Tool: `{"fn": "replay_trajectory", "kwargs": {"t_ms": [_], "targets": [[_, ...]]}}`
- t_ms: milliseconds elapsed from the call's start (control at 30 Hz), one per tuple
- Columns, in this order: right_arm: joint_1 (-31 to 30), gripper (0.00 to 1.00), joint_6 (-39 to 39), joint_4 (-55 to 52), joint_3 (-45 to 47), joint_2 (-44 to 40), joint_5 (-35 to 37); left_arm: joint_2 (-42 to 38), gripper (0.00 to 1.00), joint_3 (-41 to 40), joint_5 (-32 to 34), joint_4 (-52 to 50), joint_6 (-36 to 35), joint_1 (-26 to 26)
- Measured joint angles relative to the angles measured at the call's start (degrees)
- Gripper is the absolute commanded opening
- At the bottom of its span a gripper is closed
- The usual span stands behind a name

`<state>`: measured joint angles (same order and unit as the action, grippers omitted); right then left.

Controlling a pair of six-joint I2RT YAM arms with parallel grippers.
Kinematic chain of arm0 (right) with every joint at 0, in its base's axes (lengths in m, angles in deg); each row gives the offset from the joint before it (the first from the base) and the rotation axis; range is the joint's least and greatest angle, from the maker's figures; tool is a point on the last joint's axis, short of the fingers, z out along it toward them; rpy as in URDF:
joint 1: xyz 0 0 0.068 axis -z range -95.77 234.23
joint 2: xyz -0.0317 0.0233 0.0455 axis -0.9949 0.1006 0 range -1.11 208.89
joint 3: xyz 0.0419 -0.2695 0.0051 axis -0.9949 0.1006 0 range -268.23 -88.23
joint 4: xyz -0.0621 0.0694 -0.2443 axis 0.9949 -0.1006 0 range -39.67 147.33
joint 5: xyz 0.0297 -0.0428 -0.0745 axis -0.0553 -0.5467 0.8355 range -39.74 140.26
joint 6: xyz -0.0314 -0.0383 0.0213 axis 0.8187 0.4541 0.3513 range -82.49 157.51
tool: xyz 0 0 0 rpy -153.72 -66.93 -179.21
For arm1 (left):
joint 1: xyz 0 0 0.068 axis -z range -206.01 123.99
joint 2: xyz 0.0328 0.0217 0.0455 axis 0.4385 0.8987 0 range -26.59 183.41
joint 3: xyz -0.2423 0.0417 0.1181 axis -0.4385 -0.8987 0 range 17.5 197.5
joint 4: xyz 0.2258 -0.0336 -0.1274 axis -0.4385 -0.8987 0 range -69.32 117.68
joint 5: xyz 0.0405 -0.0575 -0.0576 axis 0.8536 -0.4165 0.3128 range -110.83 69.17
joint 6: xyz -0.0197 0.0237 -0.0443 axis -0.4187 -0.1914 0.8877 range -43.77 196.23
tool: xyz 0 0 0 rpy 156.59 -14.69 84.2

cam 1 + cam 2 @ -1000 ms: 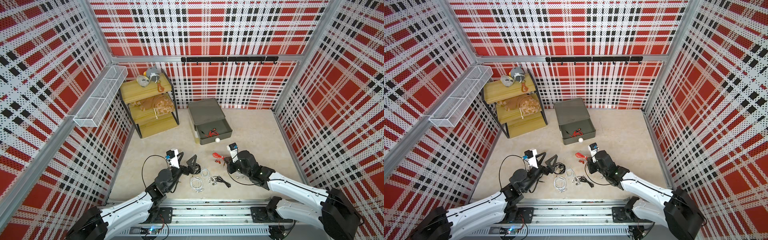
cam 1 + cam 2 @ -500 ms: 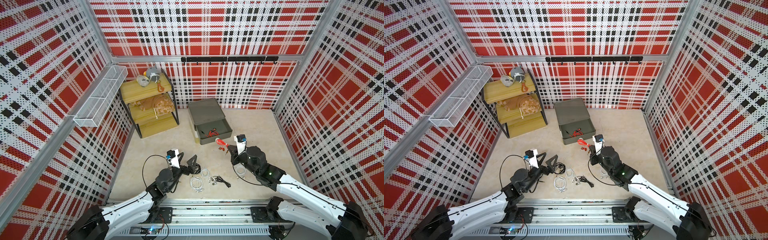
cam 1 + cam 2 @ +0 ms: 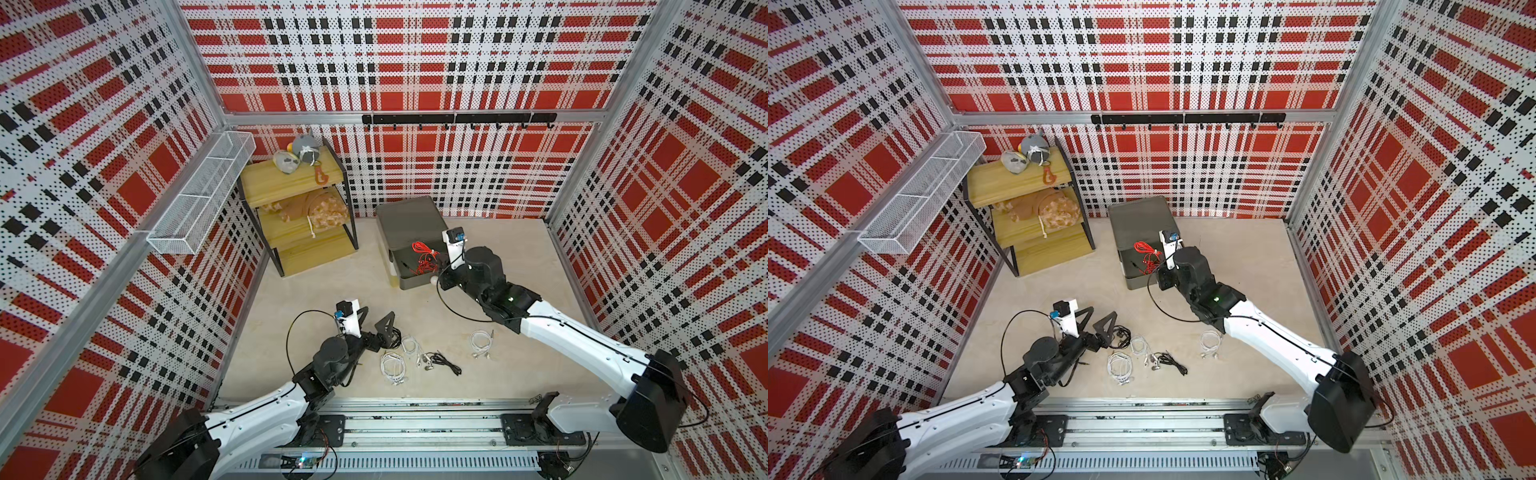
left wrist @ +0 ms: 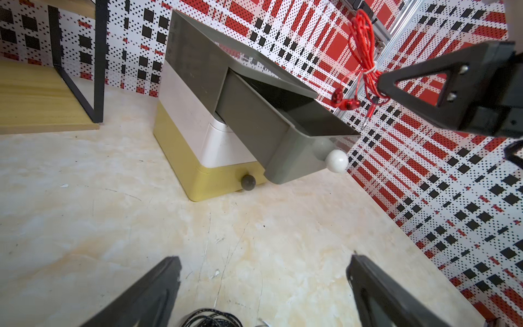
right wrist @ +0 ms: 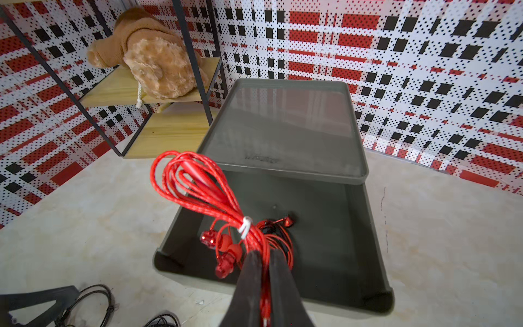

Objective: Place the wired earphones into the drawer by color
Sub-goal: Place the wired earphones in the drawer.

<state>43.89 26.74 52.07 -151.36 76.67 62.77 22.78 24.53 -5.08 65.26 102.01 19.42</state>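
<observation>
My right gripper (image 5: 261, 254) is shut on a red bundle of wired earphones (image 5: 198, 186), which hangs over the open grey drawer (image 5: 365, 226). More red earphones (image 5: 283, 223) lie inside the drawer. Both top views show the held bundle (image 3: 420, 252) (image 3: 1144, 254) above the drawer (image 3: 415, 283). My left gripper (image 4: 263, 263) is open and empty, low over the floor (image 3: 376, 319). Beside it lie a black bundle (image 3: 395, 336), white bundles (image 3: 392, 368) (image 3: 481, 341) and another black one (image 3: 445, 360).
Below the grey drawer, a white drawer (image 4: 184, 93) and a yellow one (image 4: 181, 147) are closed. A wooden shelf (image 3: 291, 232) with plush toys stands at the back left. A wire basket (image 3: 199, 195) hangs on the left wall and a hook rail (image 3: 457, 118) on the back wall.
My right arm has carried the red earphones from the floor near the pile up and back over the open drawer. The left arm has not moved.
</observation>
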Motion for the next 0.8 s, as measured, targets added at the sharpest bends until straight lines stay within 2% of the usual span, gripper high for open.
{"fn": "replay_trajectory", "kwargs": {"t_ms": [133, 200, 267, 333, 400, 600, 800], "targets": [[0.87, 0.08, 0.00, -1.05, -2.14, 3.48, -1.46, 0.00, 0.99, 0.70, 0.00, -0.15, 0.00, 0.00], [1.20, 0.12, -0.07, -1.49, -2.49, 4.92, -2.05, 0.04, 0.99, 0.96, 0.02, -0.15, 0.04, 0.00], [1.44, 0.22, -0.31, -1.73, -2.67, 6.10, -2.49, 0.20, 0.99, 1.01, 0.02, -0.13, 0.04, 0.00], [1.49, 0.36, -0.59, -1.99, -2.69, 6.78, -2.91, 0.59, 0.99, 1.09, 0.00, -0.15, 0.07, 0.00], [1.49, 0.44, -0.81, -2.27, -2.69, 6.84, -3.26, 1.03, 0.99, 1.49, 0.04, -0.44, 0.07, 0.00], [1.55, 0.55, -0.98, -2.25, -2.43, 6.38, -3.21, 4.00, 0.99, 5.31, 0.57, -1.44, -0.22, 0.00], [1.86, 0.63, -1.40, -1.60, 3.85, -0.11, -1.90, 9.25, 0.99, 10.34, 1.09, -2.32, -1.25, 0.00]]}}
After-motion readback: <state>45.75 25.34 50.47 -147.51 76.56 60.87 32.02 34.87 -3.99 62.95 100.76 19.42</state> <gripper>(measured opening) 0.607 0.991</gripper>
